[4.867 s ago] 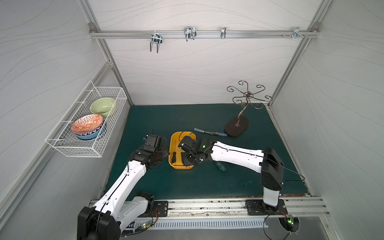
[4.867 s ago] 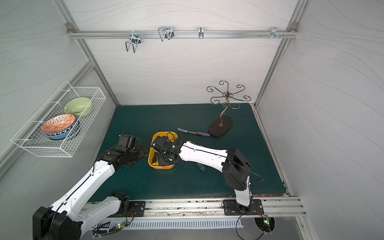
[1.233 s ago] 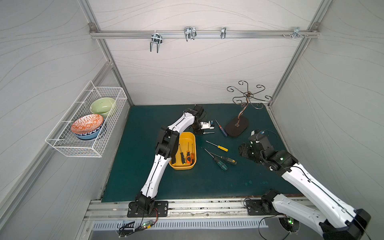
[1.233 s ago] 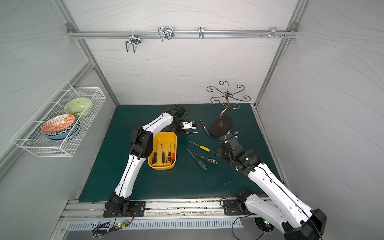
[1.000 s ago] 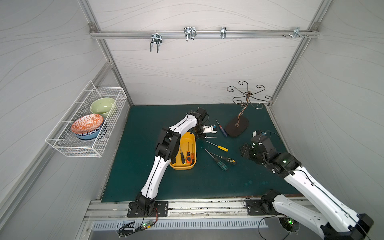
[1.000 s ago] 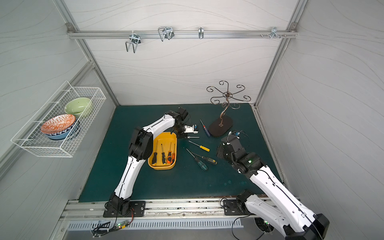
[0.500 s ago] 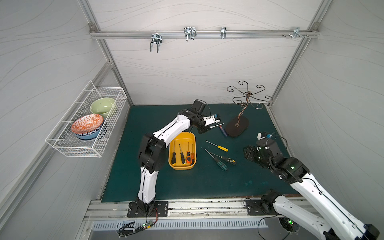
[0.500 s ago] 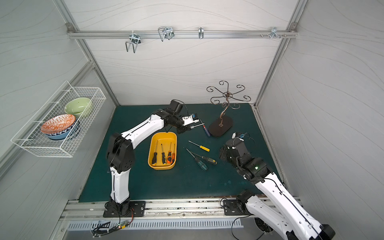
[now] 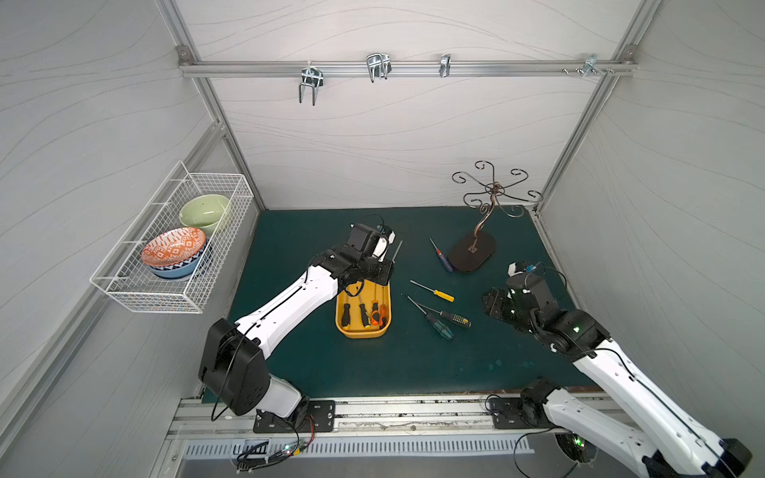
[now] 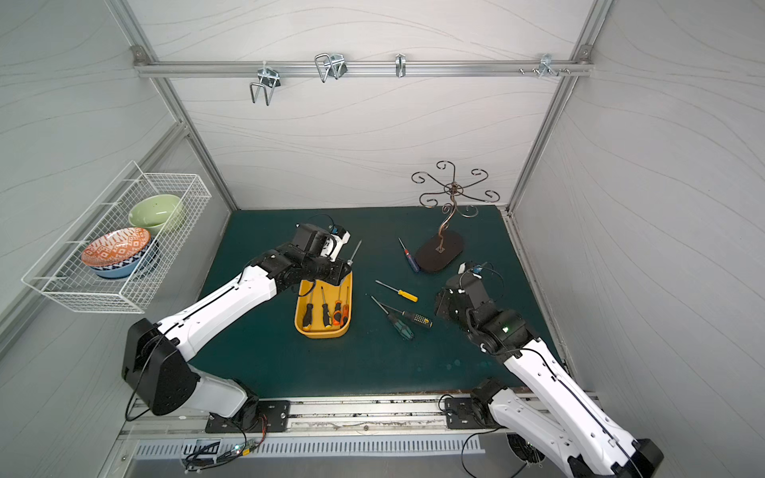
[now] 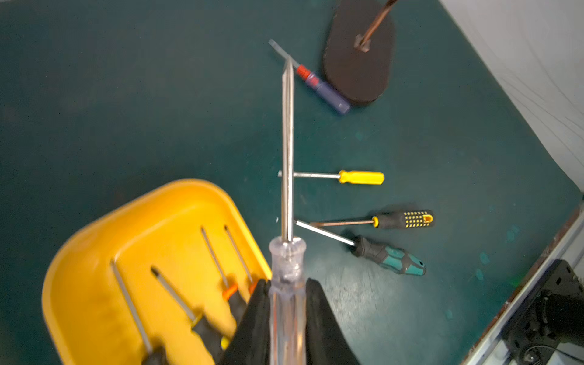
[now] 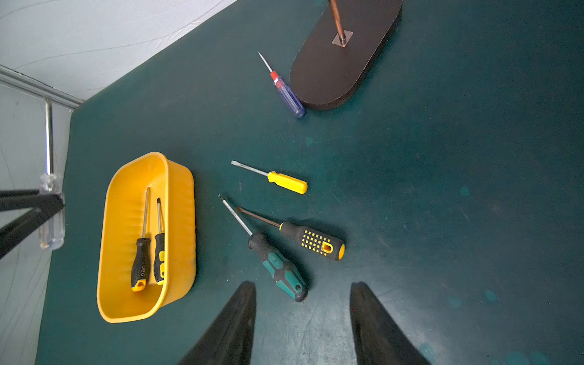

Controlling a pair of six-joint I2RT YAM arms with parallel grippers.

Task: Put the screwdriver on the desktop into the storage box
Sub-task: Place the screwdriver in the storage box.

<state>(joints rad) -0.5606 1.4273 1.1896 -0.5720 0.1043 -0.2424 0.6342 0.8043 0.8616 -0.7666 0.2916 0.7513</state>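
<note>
The white-and-black left arm [image 9: 289, 306] is stretching forward, its black left gripper [image 11: 286, 284] pinching a clear-handled steel-shafted screwdriver [image 11: 287, 262] by the handle. The white-and-black right arm [image 9: 621, 372] is bending at the elbow, its black right gripper [image 12: 301, 286] hanging with jaws parted, holding nothing.

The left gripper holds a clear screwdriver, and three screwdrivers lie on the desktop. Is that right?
No: four lie on the desktop, as the right wrist view shows: blue, yellow, black and green. The left gripper does hold the clear screwdriver.
</note>
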